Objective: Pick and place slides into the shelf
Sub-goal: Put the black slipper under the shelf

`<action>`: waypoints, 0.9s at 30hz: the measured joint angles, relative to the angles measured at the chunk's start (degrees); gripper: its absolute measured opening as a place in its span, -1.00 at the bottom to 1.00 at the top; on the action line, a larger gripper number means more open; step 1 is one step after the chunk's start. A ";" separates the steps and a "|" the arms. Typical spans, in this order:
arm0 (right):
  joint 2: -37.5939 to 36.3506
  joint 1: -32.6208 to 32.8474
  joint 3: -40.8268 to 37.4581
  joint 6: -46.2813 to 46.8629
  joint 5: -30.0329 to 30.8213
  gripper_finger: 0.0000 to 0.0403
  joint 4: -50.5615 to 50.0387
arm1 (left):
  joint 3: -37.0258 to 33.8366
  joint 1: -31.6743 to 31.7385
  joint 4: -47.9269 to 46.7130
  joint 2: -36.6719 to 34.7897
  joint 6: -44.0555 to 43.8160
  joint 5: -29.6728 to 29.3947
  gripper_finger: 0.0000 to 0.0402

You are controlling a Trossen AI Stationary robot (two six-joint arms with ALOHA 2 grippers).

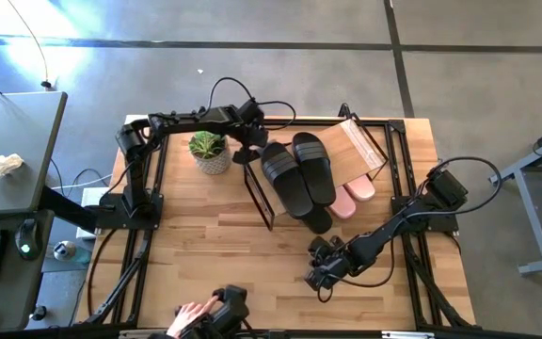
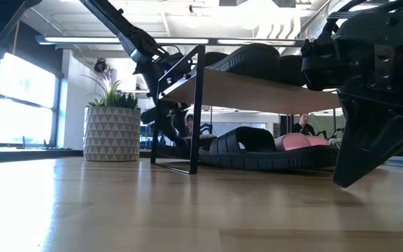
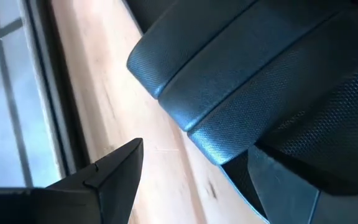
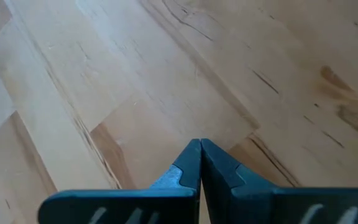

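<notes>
The shelf (image 1: 365, 141) stands right of centre, tilted in the high view, with a light wood board (image 2: 257, 91). Two black ribbed slides (image 1: 299, 169) lie side by side on the board. Beneath it, on the table, lie another black slide (image 2: 257, 150) and two pink slides (image 1: 353, 195). My left gripper (image 1: 255, 155) is open at the far-left end of the left black slide (image 3: 229, 93). One finger (image 3: 114, 171) is over the board and the other (image 3: 284, 186) is by the slide. My right gripper (image 1: 316, 281) is shut near the table's near edge, apart from the shelf. My left gripper stands open at the end of the left black slide on the shelf's board. One finger (image 3: 278, 180) lies close against the slide beside its ribbed strap (image 3: 241, 106). I cannot tell whether that finger touches it. The slide rests flat on the board.
A potted green plant (image 1: 210, 151) in a white patterned pot stands just left of the shelf, under the left arm. A person's hand (image 1: 191, 315) shows at the table's near edge. Bare wood lies between the shelf and the near edge, left of my right gripper (image 4: 199, 144).
</notes>
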 joint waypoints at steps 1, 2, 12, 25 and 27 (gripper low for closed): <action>0.00 0.00 0.00 0.13 0.13 -1.00 -0.13 | 0.00 0.00 0.74 0.19 -0.01 -0.29 0.35; 0.00 0.00 0.00 0.28 0.17 -1.00 -0.18 | 0.02 0.03 1.81 0.44 -0.04 -0.75 0.35; 0.00 0.00 0.00 1.35 -0.15 -1.00 -0.44 | 0.04 2.07 5.04 4.29 -1.89 -3.05 0.35; 0.00 0.00 0.00 2.60 -0.49 -1.00 -0.44 | 0.09 1.90 4.64 5.87 -3.15 -2.06 -0.50; 0.00 0.00 0.00 2.60 -0.33 -1.00 -0.44 | 0.07 1.88 4.18 5.87 -3.16 -1.32 -0.70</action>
